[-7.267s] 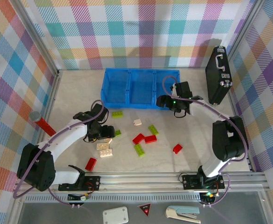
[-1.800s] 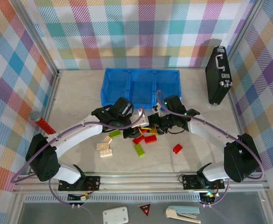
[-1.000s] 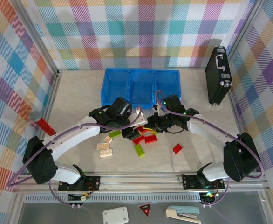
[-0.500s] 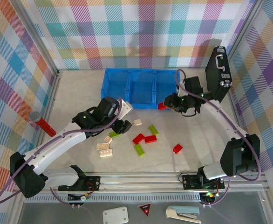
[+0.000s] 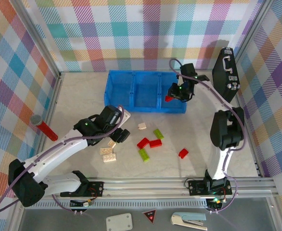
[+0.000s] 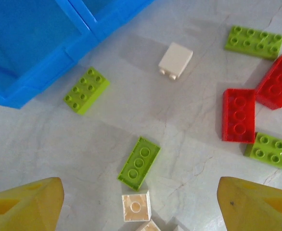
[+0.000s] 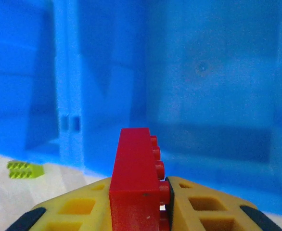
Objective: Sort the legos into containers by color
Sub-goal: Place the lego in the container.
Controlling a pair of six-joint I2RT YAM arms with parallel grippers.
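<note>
My right gripper [image 5: 173, 95] is shut on a red lego [image 5: 168, 98], held edge-up between the yellow fingers [image 7: 73, 209], over the right-hand compartment of the blue containers tray [image 5: 121, 77]. The red lego [image 7: 137, 179] faces blue walls [image 7: 213, 86]. My left gripper [image 5: 120, 134] hangs open over the table, nothing between its fingers [image 6: 25, 202]. Below it lie an upturned green lego [image 6: 139, 163] and a cream one [image 6: 135, 206]. Two red legos [image 5: 149, 143], green ones [image 5: 158, 134] and a cream one [image 5: 142, 126] are scattered mid-table.
A black briefcase [image 5: 226, 72] stands by the right wall. A red cylinder with a grey cap [image 5: 44, 126] lies at the left. Another red lego [image 5: 183, 153] and two cream ones [image 5: 108, 154] sit nearer the front. A green lego [image 6: 86, 90] rests by the tray corner.
My right gripper has carried the red lego from the table's middle up and back to the tray. My left gripper has drawn back to the left and spread its jaws wider.
</note>
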